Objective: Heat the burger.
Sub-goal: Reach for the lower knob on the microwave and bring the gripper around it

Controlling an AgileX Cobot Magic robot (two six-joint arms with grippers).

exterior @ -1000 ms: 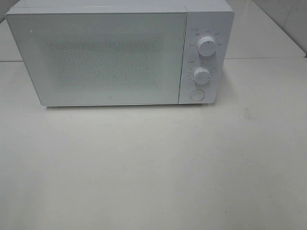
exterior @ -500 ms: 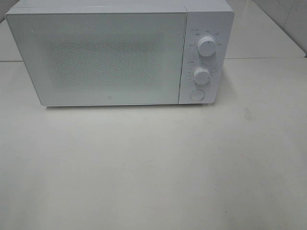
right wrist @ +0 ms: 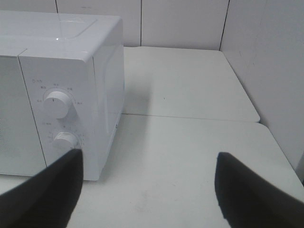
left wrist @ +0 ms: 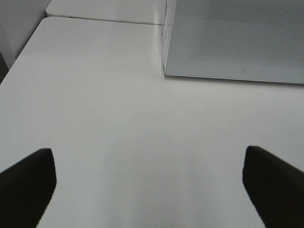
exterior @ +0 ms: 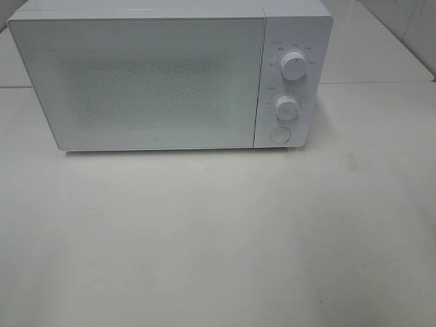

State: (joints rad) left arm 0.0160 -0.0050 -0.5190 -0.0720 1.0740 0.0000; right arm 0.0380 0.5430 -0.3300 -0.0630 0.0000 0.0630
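Note:
The burger is out of view in every frame. A white microwave (exterior: 170, 75) stands at the back of the table with its door (exterior: 139, 82) shut; two round dials (exterior: 293, 66) and a round button sit on its right panel. Neither arm shows in the high view. In the left wrist view my left gripper (left wrist: 152, 185) is open over bare table, its dark fingers (left wrist: 28, 183) far apart, with the microwave's lower left corner (left wrist: 166, 71) ahead. In the right wrist view my right gripper (right wrist: 147, 190) is open, empty, facing the microwave's dial panel (right wrist: 59, 118).
The white table (exterior: 218, 231) spreads in front of the microwave. A seam between table tops (right wrist: 190, 118) runs behind the microwave's right side. White wall panels (right wrist: 266, 57) close off the right and back.

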